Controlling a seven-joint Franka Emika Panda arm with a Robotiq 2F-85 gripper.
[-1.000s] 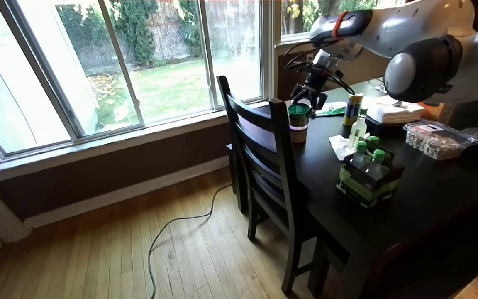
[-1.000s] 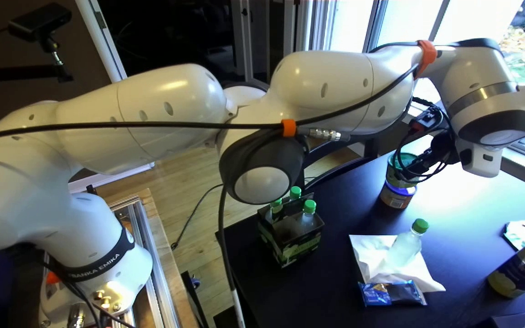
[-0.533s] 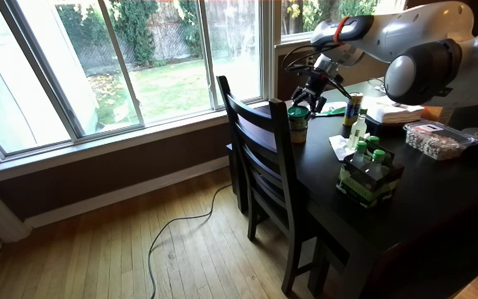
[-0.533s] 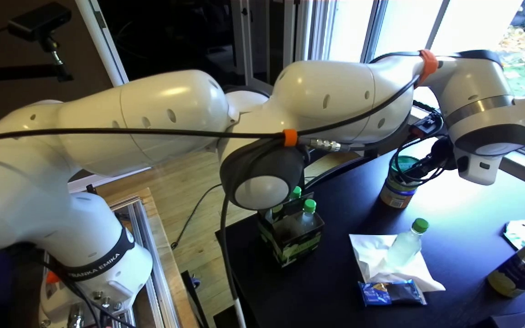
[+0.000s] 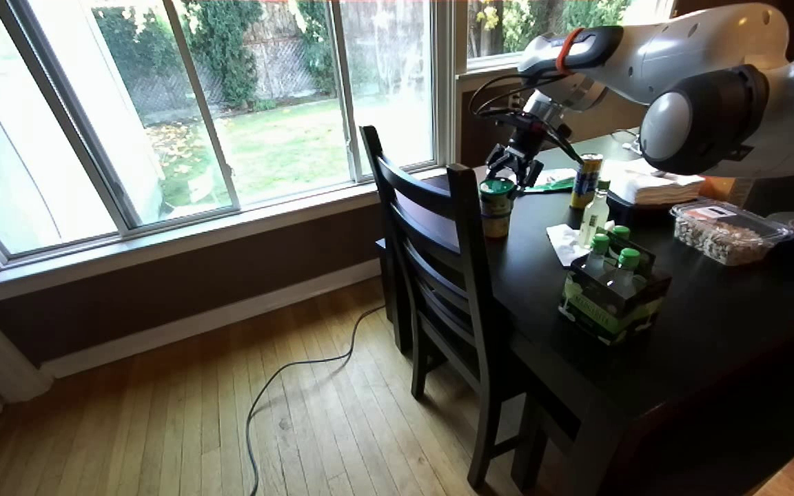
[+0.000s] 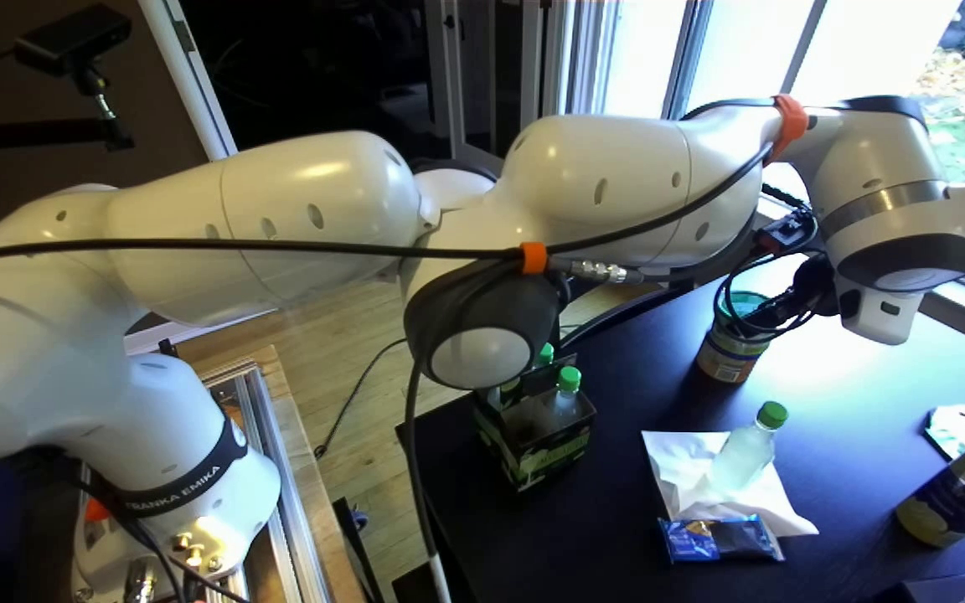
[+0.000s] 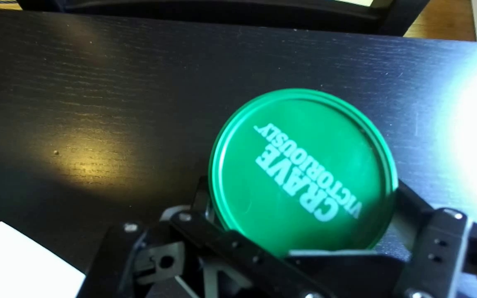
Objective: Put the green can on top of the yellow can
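I can see the green can (image 5: 495, 200) upright on the yellow can (image 6: 725, 366) in both exterior views, the pair stacked near the edge of the black table (image 5: 714, 310). The gripper (image 7: 304, 192) is open around the green can: in the wrist view its dark fingers (image 7: 414, 200) lie against the green lid (image 7: 300, 111), one between three and four o'clock, its mate between eight and nine. White letters on the lid read CRAVE VICTORIOUSLY. In an exterior view, taking the stack as the dial's hub, the white arm (image 5: 700, 45) reaches over from two o'clock, a chair (image 5: 474, 269) stands at about seven, and a carton (image 5: 607, 303) of green-capped bottles (image 5: 623, 275) is at four. A lone bottle (image 5: 595, 217) stands at three, with a plastic box (image 5: 731, 238) farther out on the same line; a blue can (image 5: 585, 184) stands between two and three. In an exterior view that bottle is at six, on a white napkin (image 6: 675, 469), and a blue wrapper (image 6: 692, 540) lies just past it, overlapping the napkin's edge.
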